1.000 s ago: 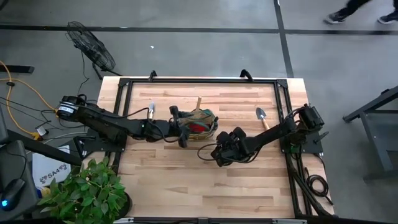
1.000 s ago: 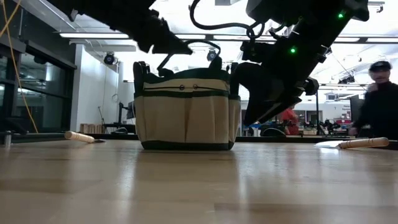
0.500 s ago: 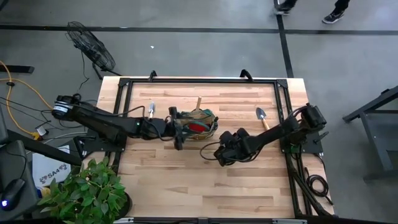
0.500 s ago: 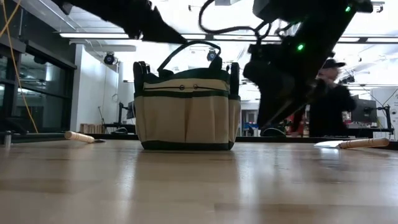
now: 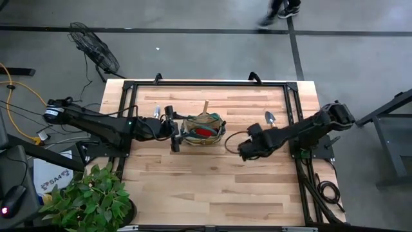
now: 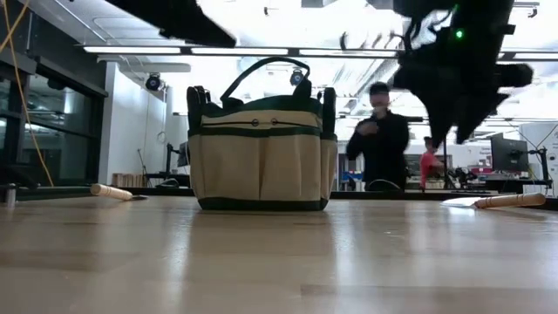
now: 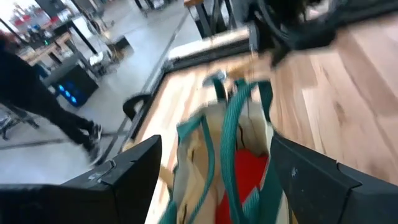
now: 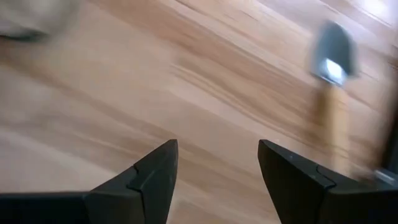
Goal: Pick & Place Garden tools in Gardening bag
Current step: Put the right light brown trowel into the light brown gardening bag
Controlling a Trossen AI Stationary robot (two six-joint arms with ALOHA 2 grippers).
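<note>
Your wooden table (image 5: pixel 212 187) carries the gardening bag (image 5: pixel 205 130) upright near its middle, loop handles standing, with the red glove (image 5: pixel 203 132) showing inside and a pale wooden handle (image 5: pixel 206 107) poking out of its far side; your left gripper (image 5: pixel 174 129) hangs just beside the bag on the left, fingers spread wide and empty; your right gripper (image 5: pixel 244 148) sits over bare wood right of the bag, fingers apart, holding nothing. One trowel (image 5: pixel 271 120) lies near the right rail, and another tool (image 5: pixel 156 113) lies left of the bag.
</note>
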